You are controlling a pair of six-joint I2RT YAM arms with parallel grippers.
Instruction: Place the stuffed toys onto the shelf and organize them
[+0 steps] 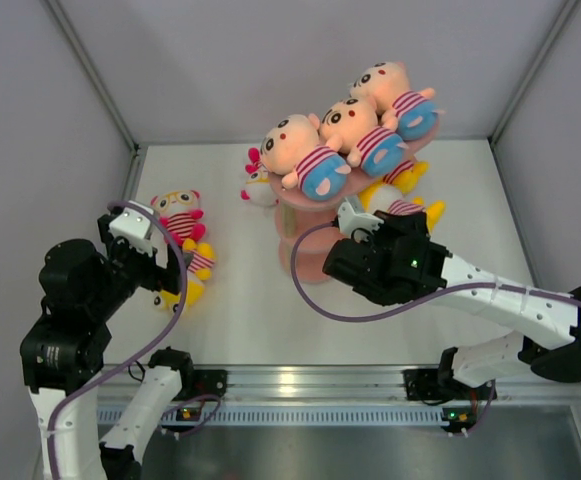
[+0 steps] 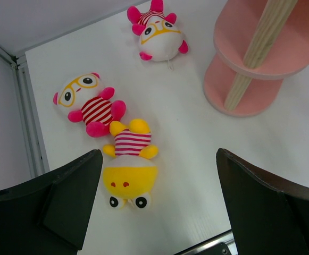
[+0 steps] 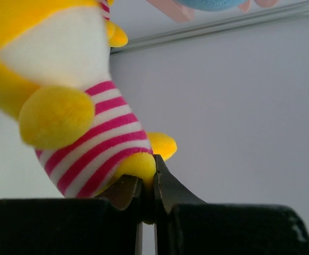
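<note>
Plush all round, so we expect every one of these to be light, soft and squashy. A grip will sink in, and a thin limb may slip out. The striped belly looks the safest place to take hold.

The right pincer (image 3: 148, 178) is clamped on the striped yellow toy (image 3: 74, 106), pinching only a small yellow limb at the hem of its shirt. The body hangs off to the left of the jaws. That hold looks shallow to us, so the toy may swing or slip. From above, this pincer sits just beside the near right end of the shelf (image 1: 305, 215). We cannot tell whether the toy already touches a tier.

The left pincer (image 2: 158, 155) has its jaws wide apart with nothing in them. It hovers over the yellow toy on the surface (image 2: 128, 164). That toy's long axis runs near to far, head toward us. The jaws flank it left and right, which suits a grip across the belly. A pink-legged toy (image 2: 88, 103) touches it on the far left, and a second pink-legged toy (image 2: 157, 32) lies farther off.

Three peach toys (image 1: 345, 125) lie side by side on the top tier, heads far-left and blue shorts near-right.
</note>
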